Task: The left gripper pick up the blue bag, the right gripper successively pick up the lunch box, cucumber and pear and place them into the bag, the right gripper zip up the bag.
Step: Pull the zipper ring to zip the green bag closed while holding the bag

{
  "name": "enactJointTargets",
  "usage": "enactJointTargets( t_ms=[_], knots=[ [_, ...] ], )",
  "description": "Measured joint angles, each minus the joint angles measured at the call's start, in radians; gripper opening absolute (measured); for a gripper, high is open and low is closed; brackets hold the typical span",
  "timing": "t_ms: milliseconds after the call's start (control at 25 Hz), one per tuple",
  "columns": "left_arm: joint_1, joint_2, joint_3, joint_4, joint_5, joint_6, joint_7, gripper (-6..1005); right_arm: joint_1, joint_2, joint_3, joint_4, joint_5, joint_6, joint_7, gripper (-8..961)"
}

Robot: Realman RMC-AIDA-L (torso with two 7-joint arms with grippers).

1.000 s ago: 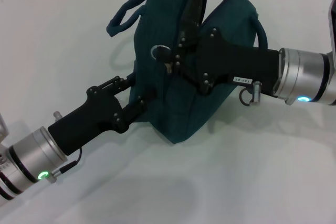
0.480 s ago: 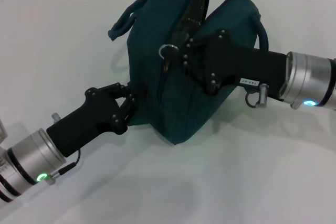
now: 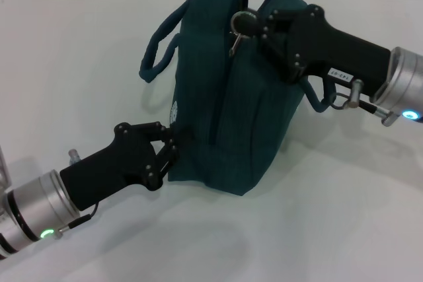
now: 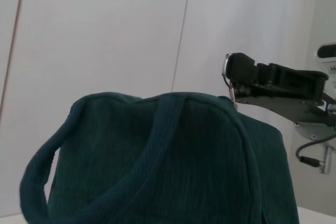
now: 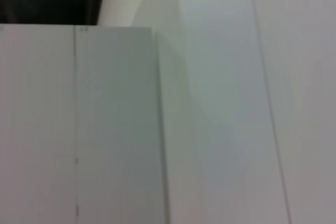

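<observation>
Left tool (image 3: 173,146) pinching blue bag (image 3: 228,97) low on its side; right tool (image 3: 250,23) clamped on zipper pull (image 3: 236,37) at top.

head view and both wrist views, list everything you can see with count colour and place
dark teal fabric bag: one, upright on the table, between the two grippers, top nearly closed
looped fabric bag handles: two, dark teal, one hanging off the bag's left side, one mostly hidden behind the right gripper
metal zipper ring pull: one, silver, at the top seam of the bag, at the right gripper's tip
white table: one, under the bag and arms
pale wall panels: most of what the right wrist view shows, with a dark area at top left
left gripper: one, black, shut on the bag's lower left side
right gripper: one, black, at the top of the bag, at the zipper pull
</observation>
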Motion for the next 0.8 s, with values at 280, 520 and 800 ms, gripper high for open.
enactJointTargets(
  t_ms=[280,520,800],
  knots=[
    [0.010,0.013,0.006,0.024,0.036,-0.002,0.000,74,-0.029,-0.003,0.012,0.003,0.054,0.008,-0.005,8],
    [0.026,0.021,0.004,0.075,0.051,-0.001,0.001,73,-0.034,-0.006,-0.007,0.004,0.051,-0.010,0.002,9],
    [0.025,0.061,-0.005,0.124,0.043,-0.007,0.011,71,-0.049,-0.011,-0.084,0.004,0.032,-0.084,0.001,9]
  ],
)
